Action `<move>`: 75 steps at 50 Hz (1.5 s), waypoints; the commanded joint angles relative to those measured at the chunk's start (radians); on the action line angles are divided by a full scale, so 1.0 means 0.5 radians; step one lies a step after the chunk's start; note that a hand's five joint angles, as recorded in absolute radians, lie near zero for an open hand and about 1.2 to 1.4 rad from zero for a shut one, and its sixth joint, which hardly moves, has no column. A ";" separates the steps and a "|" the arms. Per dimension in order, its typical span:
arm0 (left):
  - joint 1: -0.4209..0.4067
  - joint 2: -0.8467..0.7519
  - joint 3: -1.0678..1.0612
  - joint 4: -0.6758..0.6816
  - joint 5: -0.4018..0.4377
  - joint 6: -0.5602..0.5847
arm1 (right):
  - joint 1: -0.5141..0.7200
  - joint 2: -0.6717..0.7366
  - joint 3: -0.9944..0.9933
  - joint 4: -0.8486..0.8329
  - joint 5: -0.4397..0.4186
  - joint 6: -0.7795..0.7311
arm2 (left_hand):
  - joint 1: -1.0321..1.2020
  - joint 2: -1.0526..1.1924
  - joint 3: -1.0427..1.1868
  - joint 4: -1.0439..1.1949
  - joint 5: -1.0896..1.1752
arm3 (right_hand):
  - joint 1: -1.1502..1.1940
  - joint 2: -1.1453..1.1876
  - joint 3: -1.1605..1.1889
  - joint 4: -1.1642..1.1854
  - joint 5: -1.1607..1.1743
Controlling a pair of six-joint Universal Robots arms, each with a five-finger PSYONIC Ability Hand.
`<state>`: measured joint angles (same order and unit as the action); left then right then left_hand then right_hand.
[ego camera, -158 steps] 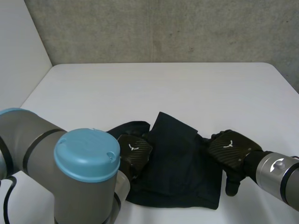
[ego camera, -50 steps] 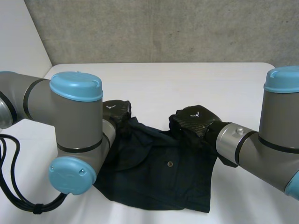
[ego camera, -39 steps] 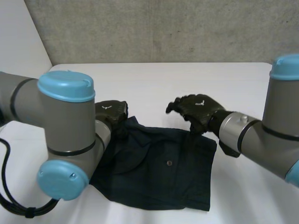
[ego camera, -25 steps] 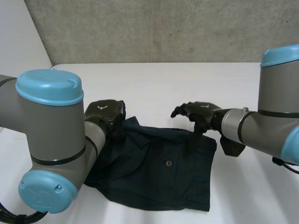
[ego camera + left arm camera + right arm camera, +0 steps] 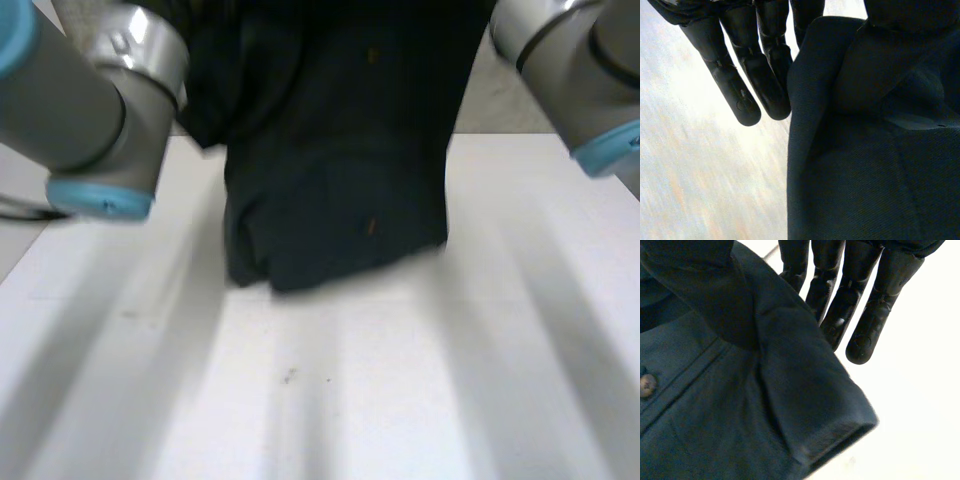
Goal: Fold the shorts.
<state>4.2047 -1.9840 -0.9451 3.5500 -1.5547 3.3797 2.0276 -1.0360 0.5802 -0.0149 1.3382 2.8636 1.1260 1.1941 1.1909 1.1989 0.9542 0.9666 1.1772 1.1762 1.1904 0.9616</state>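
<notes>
While the dark navy cloth shorts [image 5: 335, 150] are looked at from the head view, they are seen hanging in the air as a broad curtain between the grey left arm [image 5: 90, 90] and the grey right arm [image 5: 570, 60]. Their upper edge is carried up between the two arms and their lower edge comes down toward the white table [image 5: 400, 400]. It cannot be told whether this edge touches the table or hangs just above it. The long axis of the shorts is thus upright and the cloth lies below both hands, so neither hand is judged to be nearer to it than the other. From the left wrist view, the left hand [image 5: 747, 75] is seen with straight fingers beside one upper corner of the shorts [image 5: 865, 150], and the cloth seems to be pinched there between the thumb and the nearest finger. From the right wrist view, the right hand [image 5: 860, 300] is seen in the same manner, its fingers straight and the other upper corner [image 5: 715, 405] apparently nipped under the thumb, with a small round button [image 5: 646, 384] on the cloth below it. For the coming move it is judged that the lower edge should be laid on the table first, with both hands kept level.
</notes>
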 commanded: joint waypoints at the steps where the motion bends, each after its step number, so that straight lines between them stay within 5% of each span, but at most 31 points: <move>1: 0.000 0.271 -0.165 0.159 0.103 -0.129 | 0.028 -0.220 0.336 -0.280 0.008 0.004 | 0.541 0.404 0.411 0.395 0.535 | 0.859 0.438 0.440 0.412 0.520; 18: 0.074 0.094 -1.333 0.076 0.131 -0.203 | 0.056 -0.162 1.544 -0.249 -0.038 -0.036 | 0.489 0.353 0.359 0.343 0.483 | 0.859 0.438 0.440 0.412 0.520; 30: -0.015 0.231 -1.623 -0.291 0.075 0.057 | 0.034 -0.088 1.883 -0.243 -0.044 -0.015 | -1.272 -1.408 -1.401 -1.417 -1.277 | 0.859 0.438 0.440 0.412 0.520; 36: -0.028 0.323 -1.638 -0.501 -0.145 0.064 | 0.031 -0.173 1.950 -0.240 -0.038 0.004 | -1.355 -1.491 -1.485 -1.501 -1.361 | 0.859 0.438 0.440 0.412 0.520; 46: -0.184 0.412 -1.607 -0.519 -0.648 -0.536 | 0.050 -0.379 1.984 -0.240 -0.026 0.056 | -1.525 -1.662 -1.655 -1.671 -1.531 | 0.859 0.438 0.440 0.412 0.520; 59: -0.344 0.277 -1.552 -0.648 -0.676 -0.961 | 0.077 -0.453 1.993 -0.237 -0.016 0.194 | -1.819 -1.955 -1.949 -1.965 -1.824 | 0.859 0.438 0.440 0.412 0.520; 75: -0.203 -0.137 -1.307 -0.660 -0.777 -1.338 | 0.086 -0.526 2.036 -0.237 -0.010 0.185 | -1.714 -1.850 -1.843 -1.859 -1.719 | 0.859 0.438 0.440 0.412 0.520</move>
<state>4.0641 -1.9907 -1.6308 3.2194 -1.9012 2.7445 2.0734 -1.2888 1.5927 -0.1317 1.3302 2.9596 0.2437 0.2319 0.2412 0.2342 0.0564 0.9778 1.1772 1.1762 1.1912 0.9851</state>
